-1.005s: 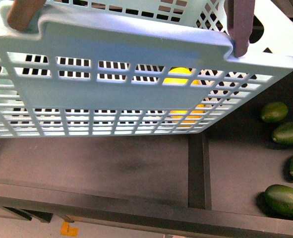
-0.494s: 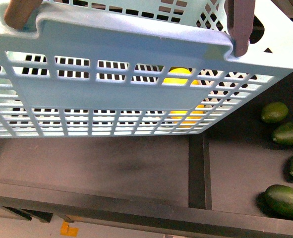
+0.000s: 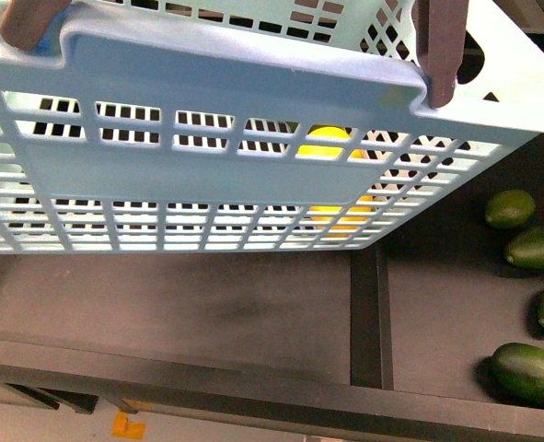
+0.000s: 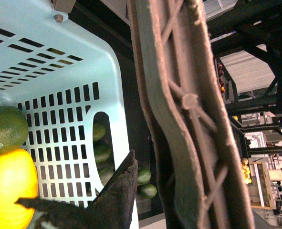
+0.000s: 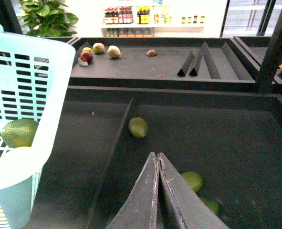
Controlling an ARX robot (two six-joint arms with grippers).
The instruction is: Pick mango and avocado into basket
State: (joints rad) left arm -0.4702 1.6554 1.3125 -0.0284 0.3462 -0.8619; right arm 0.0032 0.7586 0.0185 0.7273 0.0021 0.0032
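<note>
The pale aqua basket [image 3: 207, 101] hangs tilted above the black shelf and fills the top of the front view, with its brown handles [image 3: 437, 46] raised. The mango [image 3: 325, 143] shows yellow through its slots. In the left wrist view the mango [image 4: 9, 186] and the dark green avocado [image 4: 6, 128] lie together inside the basket [image 4: 59, 71]. My left gripper [image 4: 150, 162] is shut on a brown handle [image 4: 188, 119]. My right gripper [image 5: 156, 155] is shut and empty over the shelf, beside the basket [image 5: 40, 62]; the avocado [image 5: 19, 132] shows inside it.
Larger glossy green fruits [image 3: 509, 209] [image 3: 529, 371] lie in the right shelf compartment, past a black divider [image 3: 368, 313]. Loose green fruits [image 5: 138, 127] [image 5: 192, 180] lie near my right gripper. A rear shelf holds several fruits [image 5: 99, 47].
The basket has shifted slightly up and to the left in the front view. The fruits on the shelf have not moved.
</note>
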